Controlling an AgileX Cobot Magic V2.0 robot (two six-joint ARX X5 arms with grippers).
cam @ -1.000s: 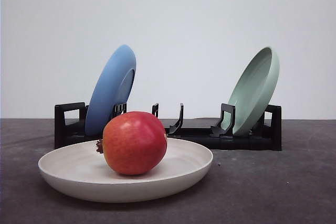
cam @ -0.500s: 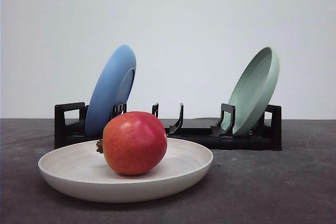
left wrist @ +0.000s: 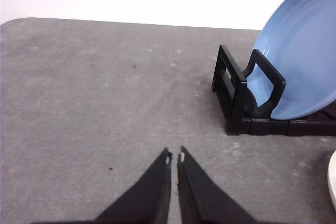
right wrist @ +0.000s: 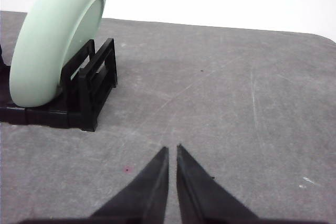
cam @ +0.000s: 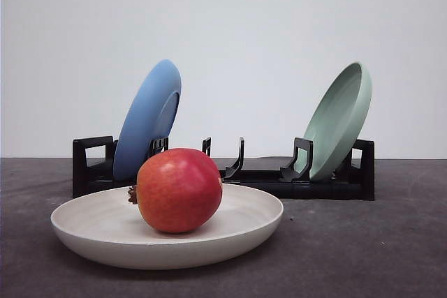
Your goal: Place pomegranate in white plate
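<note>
- Nearest in the front view, the white plate (cam: 105, 232) sits flat on the dark grey table (cam: 363, 256), holding the pomegranate (cam: 179, 190) just right of its centre.
- The pomegranate is round and smooth, red with an orange-yellow blush, its small brownish crown pointing left.
- Behind the plate, a black dish rack (cam: 328, 185) props a blue plate (cam: 148, 118) at its left end and a pale green plate (cam: 340, 119) at its right, both tilted on edge.
- The left gripper (left wrist: 174, 159) hovers over bare table near the rack's blue-plate end, fingertips nearly touching, gripping nothing.
- The right gripper (right wrist: 172, 151) hangs likewise beside the green-plate end, jaws almost together, empty.
</note>
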